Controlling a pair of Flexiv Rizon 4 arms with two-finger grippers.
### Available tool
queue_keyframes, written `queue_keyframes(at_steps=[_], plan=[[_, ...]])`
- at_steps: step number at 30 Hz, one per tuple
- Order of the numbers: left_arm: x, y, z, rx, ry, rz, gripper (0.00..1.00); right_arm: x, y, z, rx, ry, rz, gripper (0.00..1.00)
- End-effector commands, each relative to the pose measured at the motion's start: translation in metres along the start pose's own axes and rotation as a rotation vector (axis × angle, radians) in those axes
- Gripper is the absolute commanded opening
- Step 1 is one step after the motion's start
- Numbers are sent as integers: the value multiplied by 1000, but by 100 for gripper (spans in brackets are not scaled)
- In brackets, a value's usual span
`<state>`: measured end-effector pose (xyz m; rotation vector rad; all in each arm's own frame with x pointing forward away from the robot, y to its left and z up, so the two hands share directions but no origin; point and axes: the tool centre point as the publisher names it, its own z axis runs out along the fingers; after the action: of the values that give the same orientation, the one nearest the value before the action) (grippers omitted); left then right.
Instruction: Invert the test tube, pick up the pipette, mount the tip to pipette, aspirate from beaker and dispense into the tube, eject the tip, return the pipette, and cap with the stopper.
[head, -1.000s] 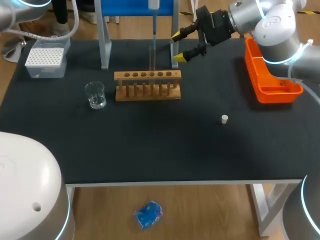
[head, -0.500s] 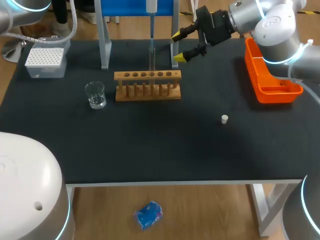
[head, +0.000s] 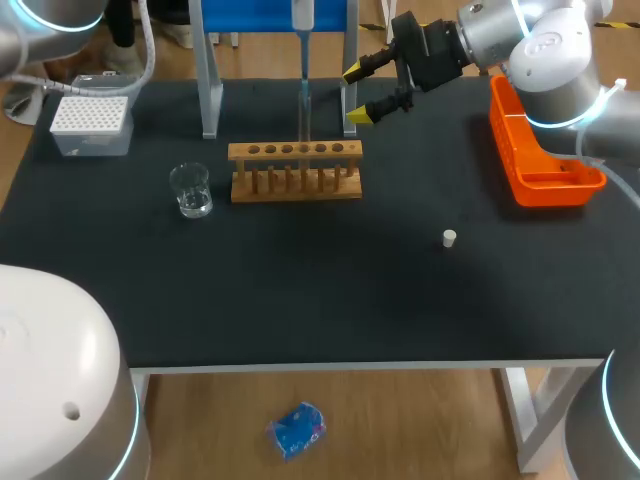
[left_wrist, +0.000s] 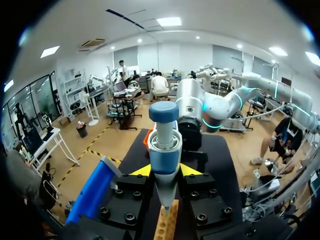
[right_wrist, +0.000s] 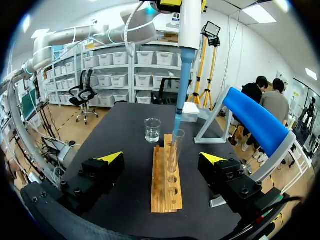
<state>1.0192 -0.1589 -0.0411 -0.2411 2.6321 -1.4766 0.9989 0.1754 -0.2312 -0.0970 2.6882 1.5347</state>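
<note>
The pipette (left_wrist: 163, 145) is held upright over the wooden rack (head: 295, 170). It is clamped from two sides by the left end effector (left_wrist: 164, 170), whose yellow-tipped fingers are closed against its body. Its long axis runs vertically, with the plunger end up and the blue tip pointing straight down. The tip reaches the mouth of the test tube (right_wrist: 173, 147), which stands upright in one of the rack's holes; whether the tip is already inside cannot be told for certain.

The step in hand is judged to be dispensing into the tube. For this, the pipette should be kept vertical and in line with the tube's own axis. The tip should be centred in the mouth so that the glass is not nudged or tilted in its hole, and the liquid should be released slowly. Withdrawal is best made straight up along that axis before any sideways travel.

The right end effector (head: 357, 93) is spread wide and empty, and is poised just behind the rack's right end. The beaker (head: 190, 190) stands beside the rack's left end. The small white stopper (head: 450, 238) lies on the worktop (head: 330, 290), well apart from the rack.
</note>
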Motion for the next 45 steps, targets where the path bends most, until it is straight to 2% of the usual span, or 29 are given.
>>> queue_keyframes(at_steps=[1, 14, 45], plan=[[-1, 3, 1, 7, 0, -1, 0, 0, 0, 0, 0, 0, -1, 100], [-6, 6, 6, 4, 10, -3, 0, 0, 0, 0, 0, 0, -1, 100], [-3, 24, 15, 17, 15, -41, 0, 0, 0, 0, 0, 0, -1, 100]])
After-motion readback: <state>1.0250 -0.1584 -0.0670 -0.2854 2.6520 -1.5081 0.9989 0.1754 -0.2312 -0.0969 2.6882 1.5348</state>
